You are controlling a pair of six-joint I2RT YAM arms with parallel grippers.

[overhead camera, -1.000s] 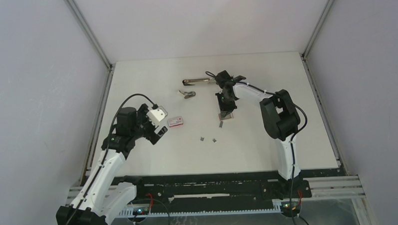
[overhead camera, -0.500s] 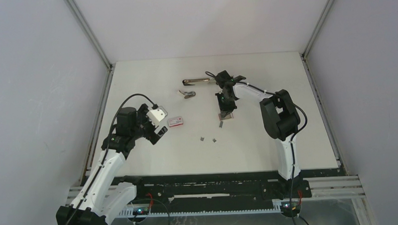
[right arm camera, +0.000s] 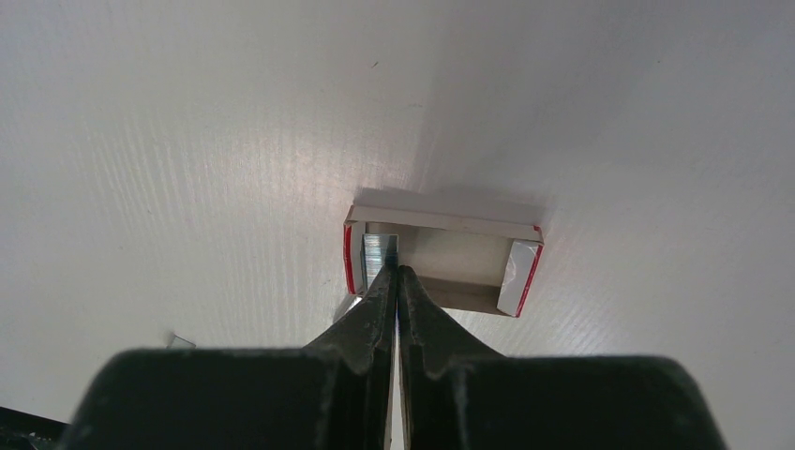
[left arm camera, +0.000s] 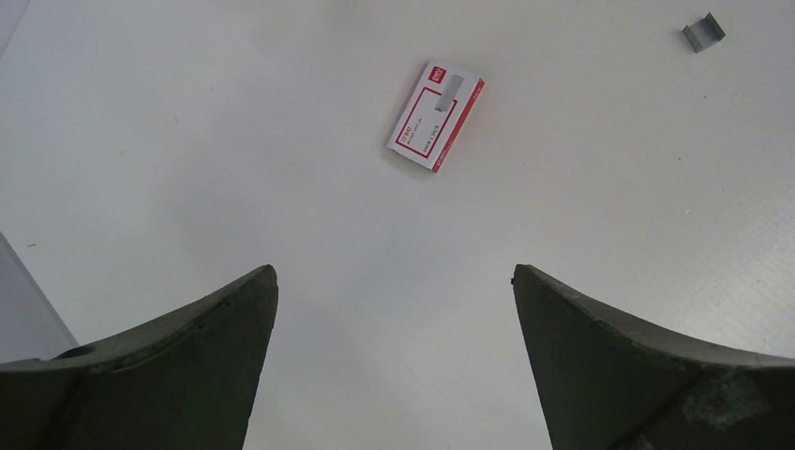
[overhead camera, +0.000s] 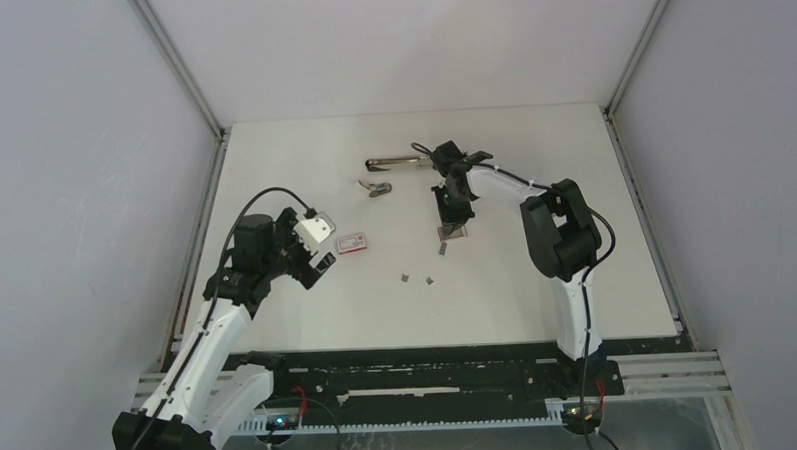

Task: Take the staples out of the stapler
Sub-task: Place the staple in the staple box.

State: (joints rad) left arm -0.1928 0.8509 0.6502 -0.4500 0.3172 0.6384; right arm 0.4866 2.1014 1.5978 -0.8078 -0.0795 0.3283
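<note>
Your white worktop [overhead camera: 308, 318] carries everything here. Toward its far side lies the stapler [overhead camera: 390, 163], a long thin metal bar just beside your right arm's wrist. A smaller grey metal piece [overhead camera: 376, 189] sits near it; you cannot tell what it is from this view.

Your left end effector [left arm camera: 394, 274] hangs over the left part of the worktop with its fingers spread wide and nothing between them. Just ahead of it rests a closed red-and-white box [left arm camera: 436, 114].

Your right end effector [right arm camera: 396, 270] points down with its fingers pressed fully together. Its tips are at the left end of an open box [right arm camera: 450, 258] with red edges, where a silvery strip [right arm camera: 380, 249] lies. Whether that strip is pinched you cannot tell.

The staples [overhead camera: 404, 278] lie loose on the worktop between your two arms. Two are side by side, and a third [overhead camera: 441, 249] lies just beside the open box.
</note>
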